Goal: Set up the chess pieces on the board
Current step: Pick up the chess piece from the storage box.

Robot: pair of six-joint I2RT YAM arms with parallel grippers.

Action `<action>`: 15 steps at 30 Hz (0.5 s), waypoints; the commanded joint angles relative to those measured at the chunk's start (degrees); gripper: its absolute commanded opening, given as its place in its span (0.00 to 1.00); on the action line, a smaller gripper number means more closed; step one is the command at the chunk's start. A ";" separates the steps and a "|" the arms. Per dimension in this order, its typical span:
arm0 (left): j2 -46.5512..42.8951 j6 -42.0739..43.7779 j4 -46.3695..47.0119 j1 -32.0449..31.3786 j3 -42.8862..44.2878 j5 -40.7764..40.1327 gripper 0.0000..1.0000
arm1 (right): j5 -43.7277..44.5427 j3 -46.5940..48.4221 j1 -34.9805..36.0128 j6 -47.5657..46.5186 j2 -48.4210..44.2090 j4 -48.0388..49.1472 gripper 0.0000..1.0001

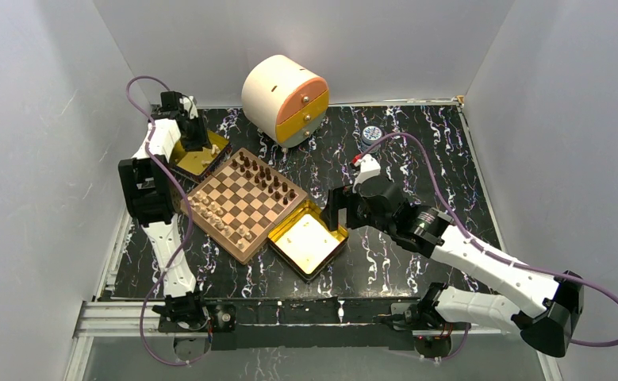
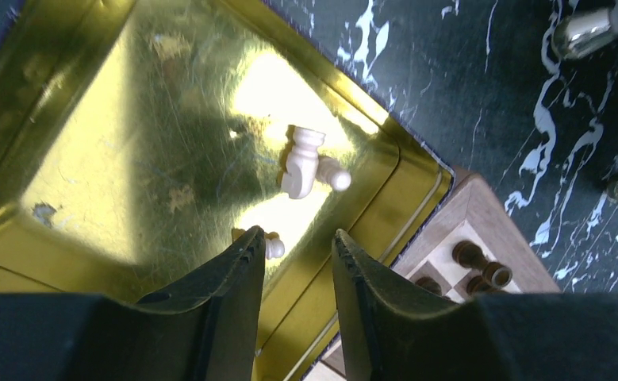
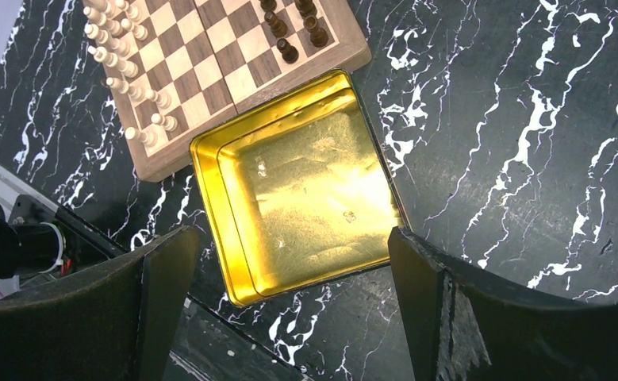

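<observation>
The board [image 1: 246,205] lies left of the table's centre, with dark chess pieces [image 1: 267,178] along its far side and light ones [image 1: 214,213] along its near side. My left gripper [image 1: 197,145] hangs over a gold tin [image 1: 213,159] at the board's back-left corner. In the left wrist view the left gripper [image 2: 297,238] is open with nothing between its fingers. Two light pieces [image 2: 307,163] lie together on the tin's floor, and a smaller one [image 2: 274,248] lies by the left fingertip. My right gripper [image 3: 289,238] stands wide open above a second gold tin [image 3: 305,182], whose floor is bare.
A round cream box with orange and yellow drawers [image 1: 283,99] stands at the back. A small round disc [image 1: 371,134] lies to its right. The second gold tin [image 1: 309,242] touches the board's right corner. Grey walls enclose the black marbled table [image 1: 416,159].
</observation>
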 commanded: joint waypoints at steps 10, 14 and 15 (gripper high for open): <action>5.47 -0.39 1.74 -0.51 7.07 -0.69 0.31 | 1.17 2.97 0.09 -2.22 1.57 4.59 0.99; 6.63 0.23 2.05 -0.77 7.66 -0.34 0.32 | 1.10 3.10 0.06 -2.48 1.94 4.87 0.99; 6.89 0.28 2.11 -0.78 7.77 -0.29 0.32 | 1.09 3.19 0.09 -2.49 1.98 4.94 0.99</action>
